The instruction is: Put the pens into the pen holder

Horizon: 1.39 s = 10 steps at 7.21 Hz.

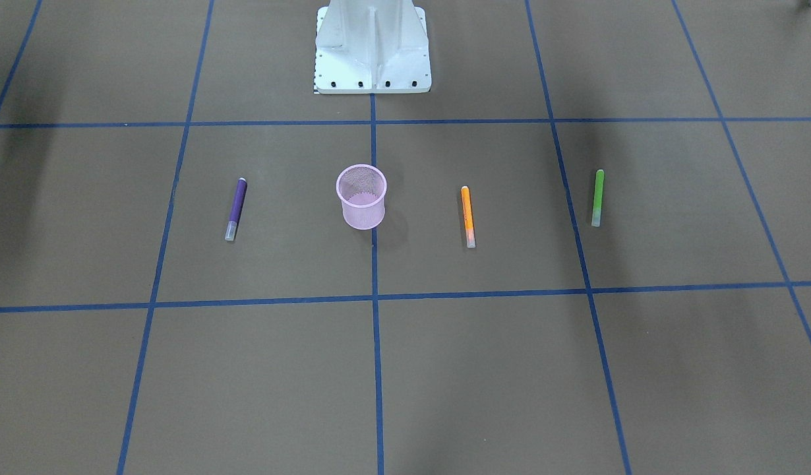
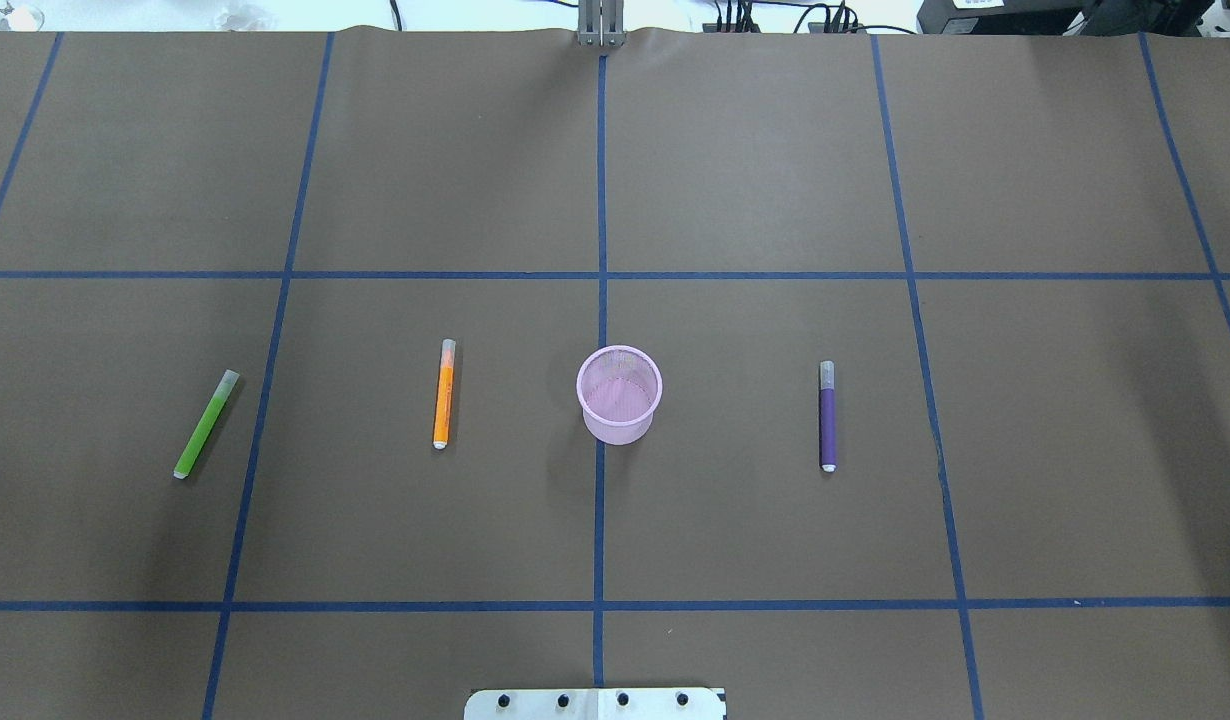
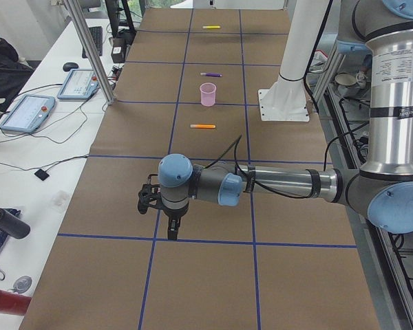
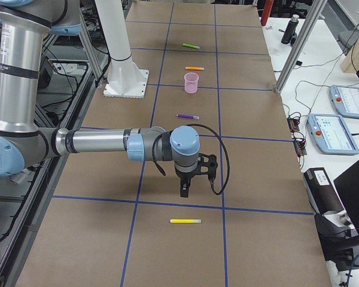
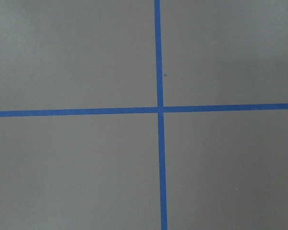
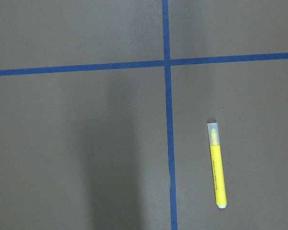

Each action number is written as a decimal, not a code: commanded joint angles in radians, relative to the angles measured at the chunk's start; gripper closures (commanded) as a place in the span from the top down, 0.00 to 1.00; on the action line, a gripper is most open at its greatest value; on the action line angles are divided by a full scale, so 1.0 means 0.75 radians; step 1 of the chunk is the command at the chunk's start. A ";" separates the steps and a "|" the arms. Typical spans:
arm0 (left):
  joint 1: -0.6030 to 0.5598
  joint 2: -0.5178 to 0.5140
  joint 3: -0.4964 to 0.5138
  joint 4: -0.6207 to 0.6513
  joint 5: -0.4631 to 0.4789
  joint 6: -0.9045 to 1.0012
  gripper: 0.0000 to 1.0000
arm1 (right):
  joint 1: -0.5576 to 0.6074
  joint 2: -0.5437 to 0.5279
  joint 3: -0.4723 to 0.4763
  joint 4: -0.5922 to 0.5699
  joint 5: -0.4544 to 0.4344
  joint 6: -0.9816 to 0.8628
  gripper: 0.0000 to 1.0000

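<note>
The pink mesh pen holder (image 2: 620, 393) stands upright at the table's middle. A purple pen (image 2: 827, 416) lies flat to its right. An orange pen (image 2: 443, 394) and a green pen (image 2: 206, 424) lie flat to its left. A yellow pen (image 6: 217, 166) lies far out at the right end of the table, close to the right gripper (image 4: 184, 191), which hangs above the mat beside it. The left gripper (image 3: 172, 232) hangs over bare mat at the left end. Both grippers show only in the side views, so I cannot tell whether they are open or shut.
The robot's white base plate (image 1: 372, 53) sits behind the holder. Blue tape lines (image 5: 158, 109) grid the brown mat. Teach pendants (image 4: 338, 128) and cables lie on the white side desk, and metal posts (image 3: 89, 48) stand at the table's edge.
</note>
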 commanded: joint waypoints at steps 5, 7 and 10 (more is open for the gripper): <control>0.029 -0.034 -0.014 0.015 -0.002 -0.012 1.00 | -0.001 0.000 -0.004 0.002 0.000 0.001 1.00; 0.034 -0.051 -0.057 -0.096 -0.033 -0.014 1.00 | -0.001 0.000 -0.006 0.002 0.000 0.001 1.00; 0.180 -0.145 -0.065 -0.156 -0.080 -0.391 1.00 | -0.001 0.004 0.000 0.002 0.075 -0.001 1.00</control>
